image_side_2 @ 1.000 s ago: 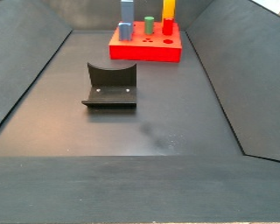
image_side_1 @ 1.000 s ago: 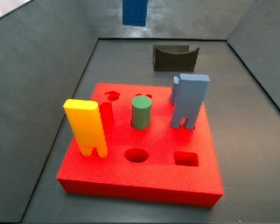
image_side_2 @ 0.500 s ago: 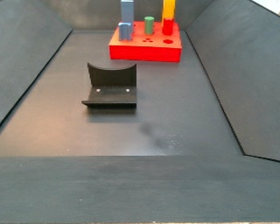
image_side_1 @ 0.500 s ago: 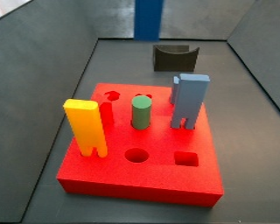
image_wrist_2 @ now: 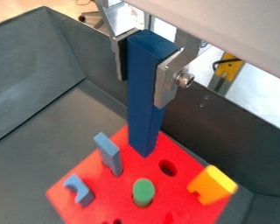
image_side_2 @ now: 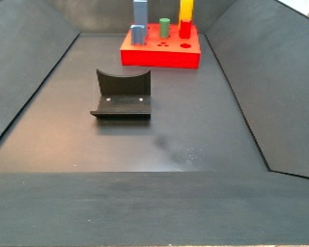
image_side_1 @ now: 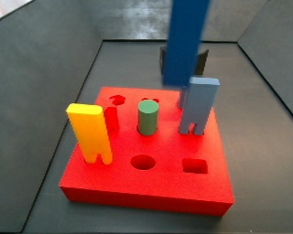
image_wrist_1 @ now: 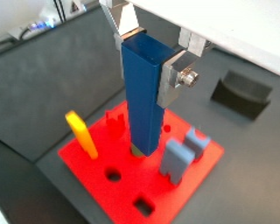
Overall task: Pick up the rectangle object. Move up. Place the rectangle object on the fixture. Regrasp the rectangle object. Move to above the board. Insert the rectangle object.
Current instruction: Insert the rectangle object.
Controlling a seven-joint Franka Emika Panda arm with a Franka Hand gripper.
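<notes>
The gripper [image_wrist_1: 152, 54] is seen only in the wrist views; in both side views it is cut off above the frame or out of view, and only the bar it carries shows in a side view. Its flat silver fingers [image_wrist_2: 170, 74] are closed on the upper end of the rectangle object [image_wrist_1: 143, 96], which hangs upright below them as a long dark blue bar [image_wrist_2: 145, 98]. Its lower end is above the board [image_wrist_1: 101, 162], near the middle of the red slab [image_wrist_2: 178, 188]; whether it touches the top cannot be told.

In a side view the rectangle object [image_side_1: 186, 41] is blurred, its top is cropped by the frame edge, and it hides most of the fixture [image_side_1: 201, 62] behind it. In the far side view the bar cannot be made out; only the board [image_side_2: 161, 54] with its standing pieces and the fixture [image_side_2: 121, 94], well apart from it on the floor, are shown.

Beneath the gripper, a yellow two-legged block [image_wrist_1: 80, 133], a lighter blue two-legged block [image_wrist_1: 182, 156] and a green cylinder [image_wrist_2: 143, 191] stand in the board. The cylinder is largely hidden behind the bar in a wrist view.

Compared with half a second ago, the bar has been moved a short way across and slightly down, and more of its length is now in view. The board and its pieces are unchanged.
</notes>
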